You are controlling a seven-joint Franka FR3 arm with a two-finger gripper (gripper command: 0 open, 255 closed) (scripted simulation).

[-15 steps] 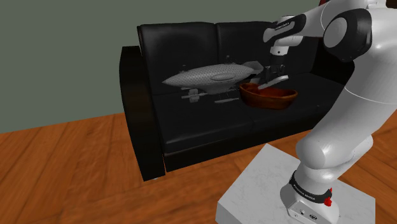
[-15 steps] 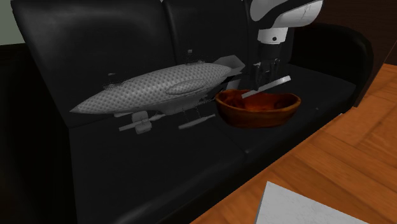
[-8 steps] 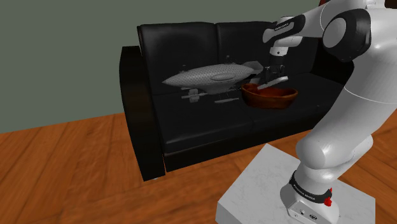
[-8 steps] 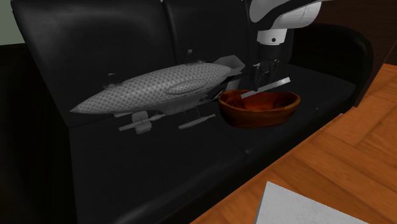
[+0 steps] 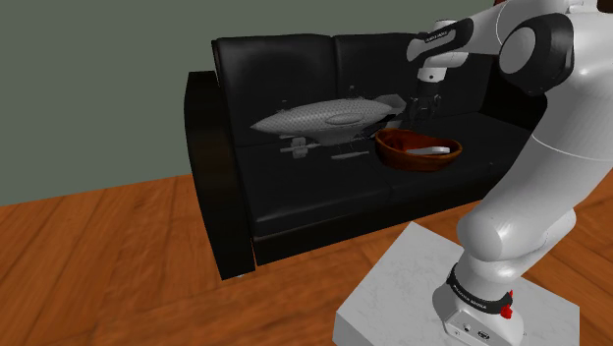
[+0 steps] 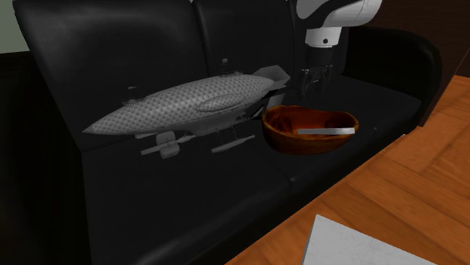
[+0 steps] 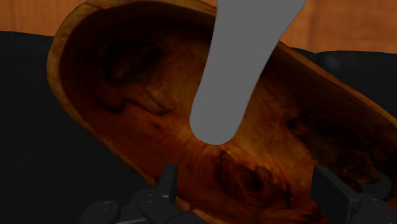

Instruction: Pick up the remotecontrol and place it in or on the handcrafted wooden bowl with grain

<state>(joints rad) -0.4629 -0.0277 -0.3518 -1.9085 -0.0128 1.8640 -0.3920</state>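
**Released Into the Bowl**

Let go of the grey remote control (image 5: 435, 149) within the last half second; now lying tilted in the reddish-brown wooden bowl (image 5: 405, 158) on the black sofa (image 5: 295, 197), beside a grey airship model (image 5: 324, 118). Lifted the gripper (image 5: 424, 101) a little above the bowl, jaws spread wide and holding nothing, probably to clear the rim.

From the wrist: remote resting on the grained hollow, apart from both fingers (image 7: 167, 181). From the second exterior view: full length lying across the bowl.

dim, flat, shadowless renders
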